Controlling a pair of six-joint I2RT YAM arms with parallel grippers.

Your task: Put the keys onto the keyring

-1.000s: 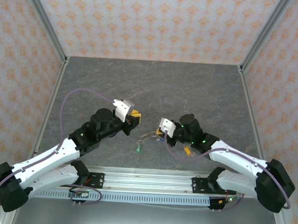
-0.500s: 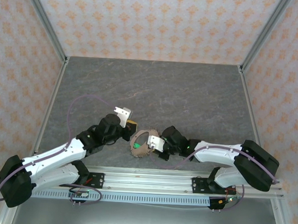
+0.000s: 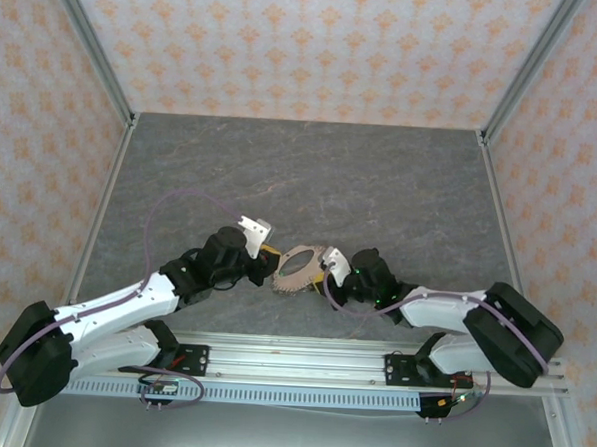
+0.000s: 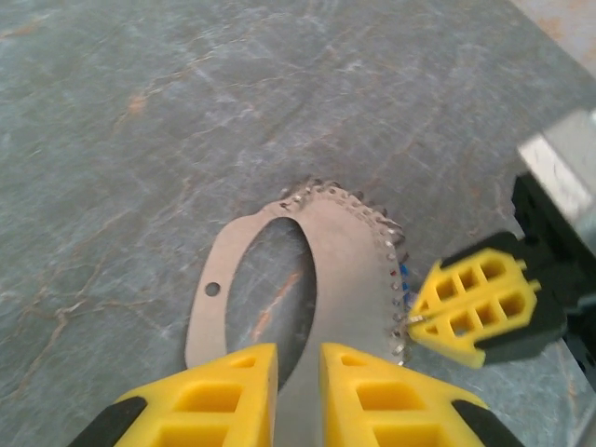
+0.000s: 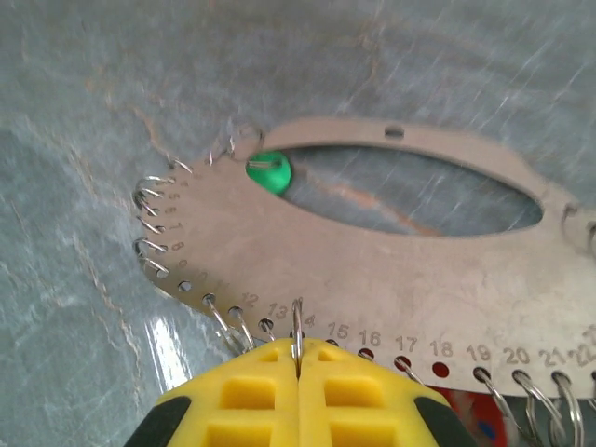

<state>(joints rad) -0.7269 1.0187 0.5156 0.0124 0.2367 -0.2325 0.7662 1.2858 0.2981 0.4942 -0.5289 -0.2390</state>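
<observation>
Between both grippers, near the table (image 3: 380, 188) front edge, you've got the keyring (image 3: 298, 269): flat plate w/ oval cut-out, wire loops along its edge. Left gripper (image 4: 298, 358) is nearly closed, holding nothing above the plate. Right gripper (image 5: 298, 352) is fully closed on one loop (image 5: 296, 321). Green key (image 5: 268, 172) shows thru the cut-out.

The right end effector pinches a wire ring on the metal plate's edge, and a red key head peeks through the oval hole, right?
Not red: the key head is green, as the right wrist view shows. The rest holds: the right end effector pinches a wire ring on the metal plate's edge.
</observation>
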